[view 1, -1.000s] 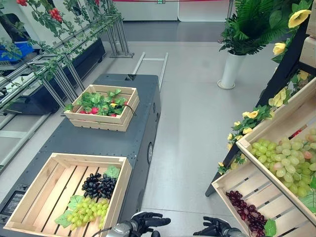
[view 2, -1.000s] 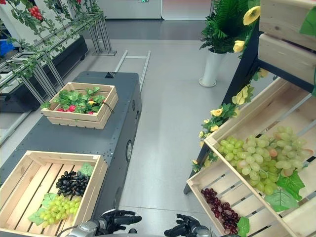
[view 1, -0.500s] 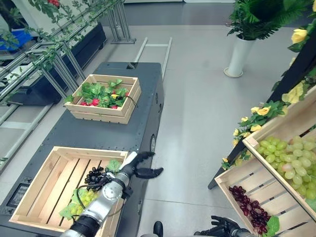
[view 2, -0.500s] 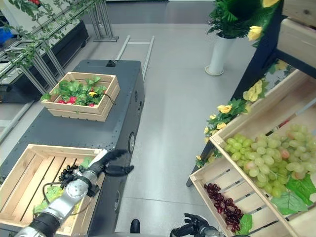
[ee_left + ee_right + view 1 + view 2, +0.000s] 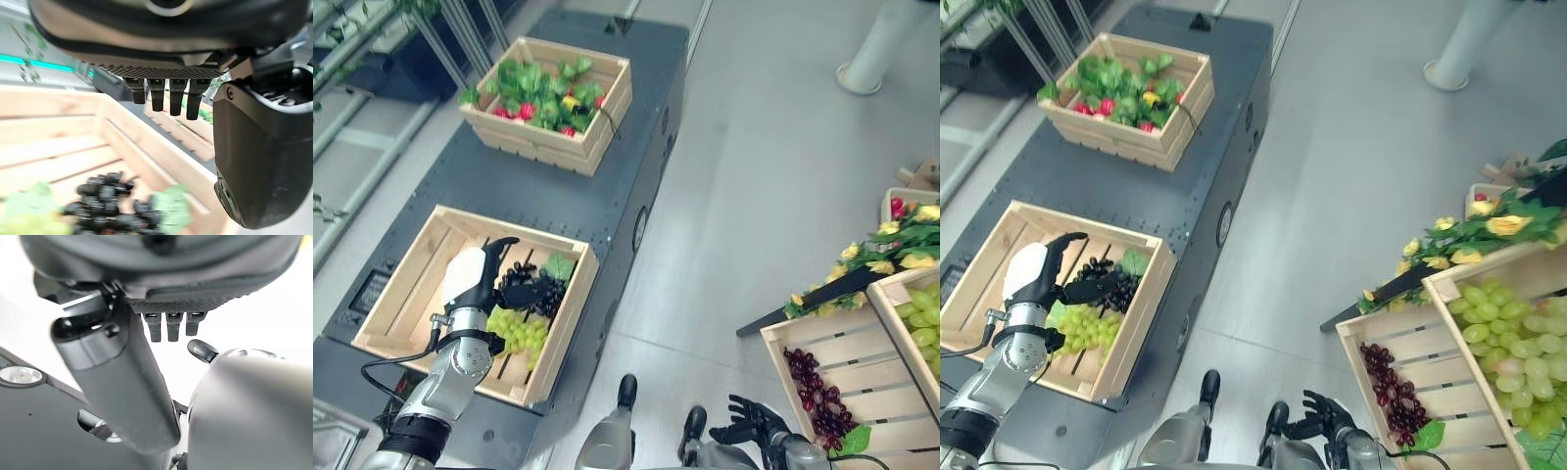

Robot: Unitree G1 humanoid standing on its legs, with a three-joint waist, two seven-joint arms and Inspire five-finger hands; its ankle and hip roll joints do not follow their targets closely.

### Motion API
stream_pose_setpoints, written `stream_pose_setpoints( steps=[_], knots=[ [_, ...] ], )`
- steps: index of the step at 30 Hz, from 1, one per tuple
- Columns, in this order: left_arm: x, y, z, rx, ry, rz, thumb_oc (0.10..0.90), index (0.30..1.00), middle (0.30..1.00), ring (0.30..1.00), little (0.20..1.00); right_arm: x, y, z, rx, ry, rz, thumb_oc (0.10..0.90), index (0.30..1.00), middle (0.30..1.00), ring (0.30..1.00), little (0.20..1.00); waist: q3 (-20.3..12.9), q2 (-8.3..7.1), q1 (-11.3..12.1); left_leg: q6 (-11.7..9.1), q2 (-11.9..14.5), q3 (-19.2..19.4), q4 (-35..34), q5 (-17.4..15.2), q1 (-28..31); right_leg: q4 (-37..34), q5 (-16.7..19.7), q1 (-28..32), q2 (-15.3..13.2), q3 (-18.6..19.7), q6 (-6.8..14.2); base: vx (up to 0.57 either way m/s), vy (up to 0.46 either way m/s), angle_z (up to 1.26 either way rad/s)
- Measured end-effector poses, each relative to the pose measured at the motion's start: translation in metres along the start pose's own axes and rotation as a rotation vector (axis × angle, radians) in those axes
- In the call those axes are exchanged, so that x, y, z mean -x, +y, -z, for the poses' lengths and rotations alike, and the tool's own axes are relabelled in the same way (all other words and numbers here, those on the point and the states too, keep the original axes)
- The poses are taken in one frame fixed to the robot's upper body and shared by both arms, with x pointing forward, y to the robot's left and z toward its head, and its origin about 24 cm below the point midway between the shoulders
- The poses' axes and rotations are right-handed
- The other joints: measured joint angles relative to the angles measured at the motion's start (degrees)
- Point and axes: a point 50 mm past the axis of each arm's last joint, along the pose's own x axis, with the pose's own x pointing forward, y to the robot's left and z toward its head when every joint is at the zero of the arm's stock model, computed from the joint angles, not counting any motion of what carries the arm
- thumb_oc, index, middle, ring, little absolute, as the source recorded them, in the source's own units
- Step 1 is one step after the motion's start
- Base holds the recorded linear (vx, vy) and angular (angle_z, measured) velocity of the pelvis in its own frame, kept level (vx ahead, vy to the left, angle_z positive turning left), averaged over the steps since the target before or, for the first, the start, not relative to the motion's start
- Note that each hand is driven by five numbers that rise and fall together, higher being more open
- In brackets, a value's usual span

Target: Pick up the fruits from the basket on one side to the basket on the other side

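Hovering over the near wooden crate point(image 5: 406, 294) on the dark desk point(image 5: 558, 196), left hand point(image 5: 470, 284) with fingers point(image 5: 168, 98) spread wide, holding nothing.
Lying just beneath and beyond those fingertips, black grape bunch point(image 5: 530, 289); beside it toward the wrist, green grape bunch point(image 5: 519, 333). Hanging low by the shelf crate of dark red grapes point(image 5: 815, 401), right hand point(image 5: 749, 426) with fingers loosely spread, empty.

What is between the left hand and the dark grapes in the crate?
Nothing visible. The left hand hovers open over the near wooden crate, fingers spread right above the dark grapes, with green grapes beside them.
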Motion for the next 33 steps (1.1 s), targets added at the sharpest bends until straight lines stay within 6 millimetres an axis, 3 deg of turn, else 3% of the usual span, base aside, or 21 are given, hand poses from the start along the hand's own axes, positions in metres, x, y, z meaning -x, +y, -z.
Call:
stream_pose_setpoints(
  steps=[5,11,17,27,33],
  knots=[
    [-0.013,0.021,0.018,-0.115,0.039,-0.068,0.8,0.9,0.9,0.9,0.9,-0.004,-0.002,-0.019,-0.018,-0.073,0.014,0.8,0.9,0.9,0.9,0.9,4.9,-0.22,0.0,0.0,0.1,0.1,3.1,0.0,-3.2,8.5,-3.0,-5.6,-1.0,0.0,-0.3,-0.04,0.058,0.02],
    [-0.03,0.061,0.029,-0.352,0.001,-0.131,0.8,0.9,0.9,0.9,0.9,-0.006,-0.008,-0.049,-0.055,-0.195,0.019,0.8,0.9,0.9,0.9,0.9,9.5,-1.84,-0.1,-0.3,-1.2,0.4,10.0,-1.2,-10.1,24.1,-8.9,-16.2,-4.4,1.0,-1.3,-0.03,0.068,0.01],
    [-0.03,0.066,0.038,-0.441,0.013,-0.126,0.8,0.9,0.9,0.9,0.9,-0.001,-0.016,-0.073,-0.027,-0.288,0.016,0.8,0.9,0.9,0.9,0.9,10.7,-1.63,-0.5,-0.6,-0.9,1.5,17.7,-2.8,-17.2,32.4,-10.8,-23.6,-5.2,2.2,-2.7,-0.05,0.052,-0.05],
    [-0.032,0.081,0.048,-0.601,0.012,-0.091,0.8,0.9,0.9,0.9,0.9,0.002,-0.018,-0.089,-0.052,-0.353,0.007,0.8,0.9,0.9,0.9,0.9,11.2,-1.56,-1.7,-1.2,0.6,1.7,22.6,-3.3,-23.8,37.8,-11.8,-30.5,-4.4,3.2,-4.4,-0.01,0.0,-0.01],
    [-0.031,0.075,0.047,-0.656,-0.02,-0.045,0.8,0.9,0.9,0.9,0.9,0.002,-0.019,-0.089,-0.051,-0.353,0.008,0.8,0.9,0.9,0.9,0.9,11.2,-1.56,-1.6,-1.7,0.7,1.7,24.2,-3.7,-24.3,37.9,-12.0,-30.4,-4.4,3.1,-4.5,0.01,-0.009,0.0]
  ],
)
